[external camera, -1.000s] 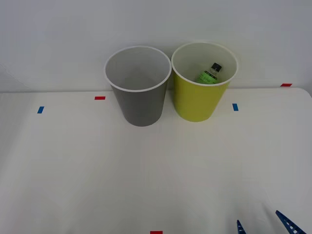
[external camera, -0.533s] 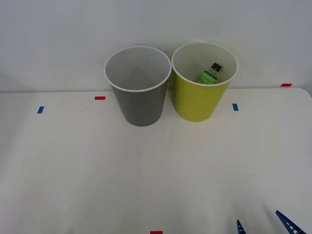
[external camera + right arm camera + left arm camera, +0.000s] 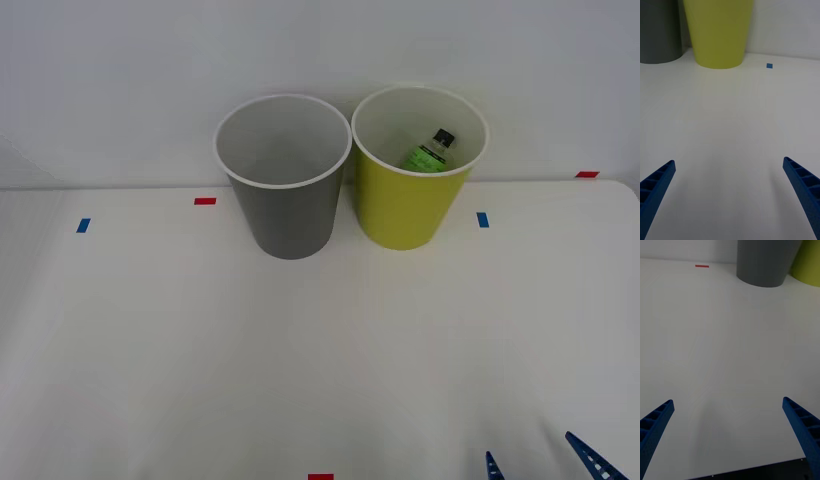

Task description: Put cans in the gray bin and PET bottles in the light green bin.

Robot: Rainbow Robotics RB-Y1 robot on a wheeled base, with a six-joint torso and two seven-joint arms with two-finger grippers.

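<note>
Two bins stand side by side at the far end of the table (image 3: 150, 340), rims nearly touching: the gray bin (image 3: 288, 215) on the left and the light green bin (image 3: 405, 208) on the right, likely paired so each sort is a short reach. Inside the green one the PET bottle (image 3: 430, 152) lies tilted against the wall, cap up, so its part looks done. The gray bin appears empty, and I see no can anywhere on the table. Right gripper (image 3: 730, 195) hangs low over the near edge, fingers spread wide and holding nothing. Left gripper (image 3: 728, 435) hovers likewise over bare tabletop, splayed and empty.
</note>
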